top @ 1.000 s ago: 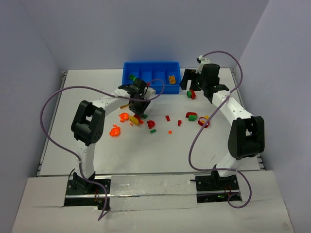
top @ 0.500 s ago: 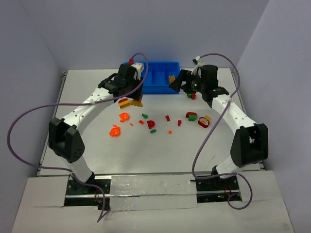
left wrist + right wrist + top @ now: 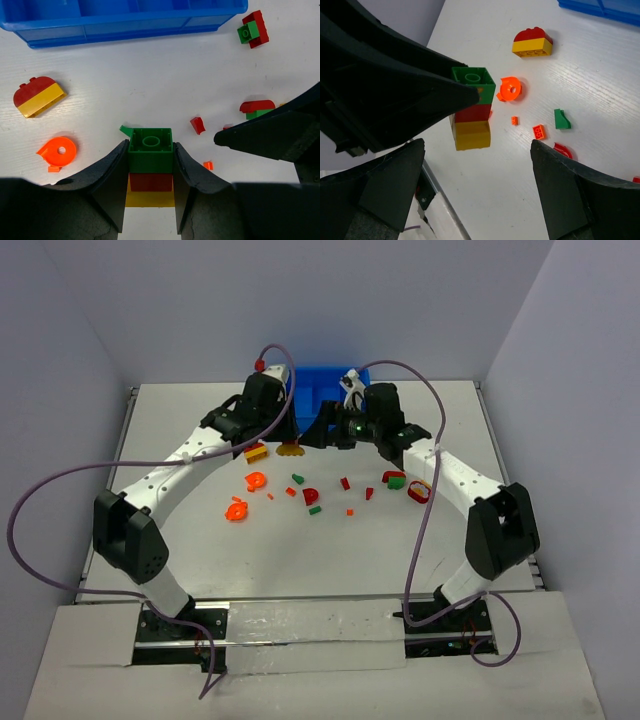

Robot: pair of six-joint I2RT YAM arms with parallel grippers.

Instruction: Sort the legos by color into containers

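Green-red-yellow lego stack (image 3: 471, 107) is clenched in the left hand (image 3: 150, 150); the right hand (image 3: 475, 150) is spread open, stack just ahead. Separation step judged; green brick (image 3: 475, 82) to be gripped, pulled off next.

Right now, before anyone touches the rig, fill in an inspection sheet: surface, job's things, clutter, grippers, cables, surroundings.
Surface: white table, with loose legos scattered mid-table.
Job's things: blue tray at the far edge; green-red-yellow stack held above the table; red-yellow piece, orange ring and other pieces lie loose.
Clutter: nothing seen.
Grippers: left fingers shut on the stack; right fingers open, facing the stack, holding nothing.
Cables: purple left cable loops out past the table's left edge; right cable hangs over the table.
Surroundings: plain walls on three sides.
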